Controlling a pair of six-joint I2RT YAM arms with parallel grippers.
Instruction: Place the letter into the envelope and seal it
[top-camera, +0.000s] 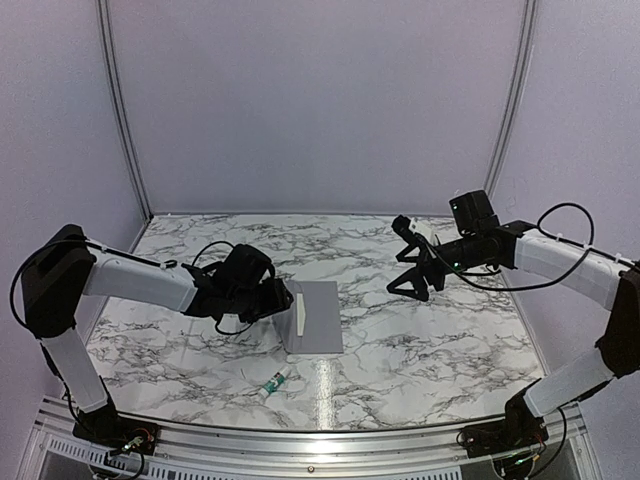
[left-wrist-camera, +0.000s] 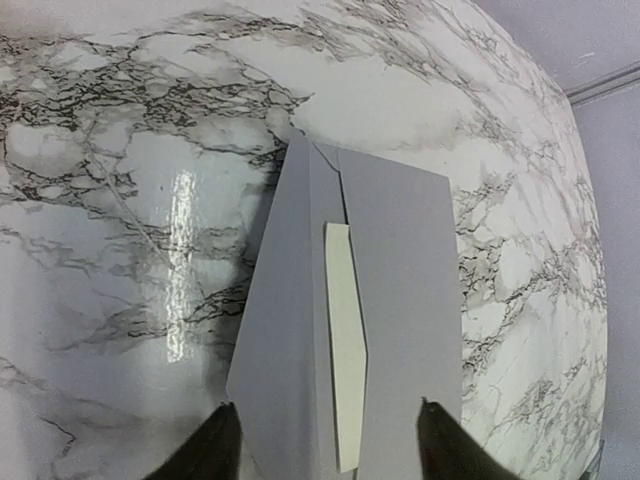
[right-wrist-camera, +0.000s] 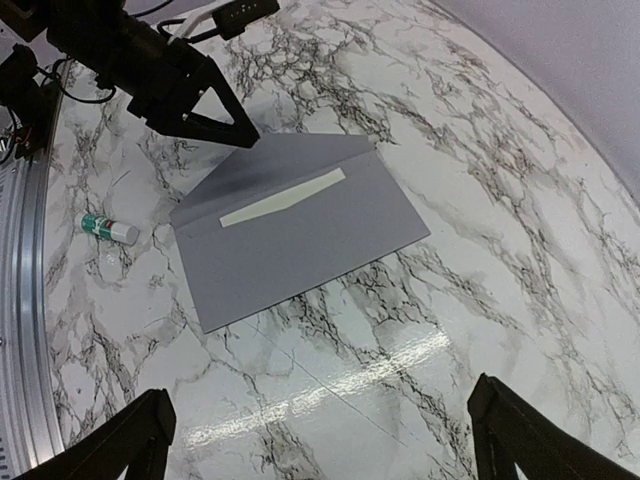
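Observation:
The grey envelope (top-camera: 320, 322) (left-wrist-camera: 400, 300) (right-wrist-camera: 300, 235) lies flat in the middle of the table, with its flap (right-wrist-camera: 265, 165) opened toward the left arm. A narrow off-white strip of the letter (left-wrist-camera: 343, 340) (right-wrist-camera: 285, 197) shows in the envelope's mouth; the remainder of the letter is hidden inside. My left gripper (top-camera: 287, 300) (left-wrist-camera: 327, 435) hovers at the flap's edge, jaws open, one fingertip on each side of the envelope's width, gripping nothing. My right gripper (top-camera: 412, 262) (right-wrist-camera: 325, 430) hangs open above bare table to the right of the envelope.
A small green-and-white tube (top-camera: 275, 383) (right-wrist-camera: 108, 229) lies near the front edge, left of centre. The marble table (top-camera: 430, 340) ends at a metal rail in front, and white walls enclose the back and sides.

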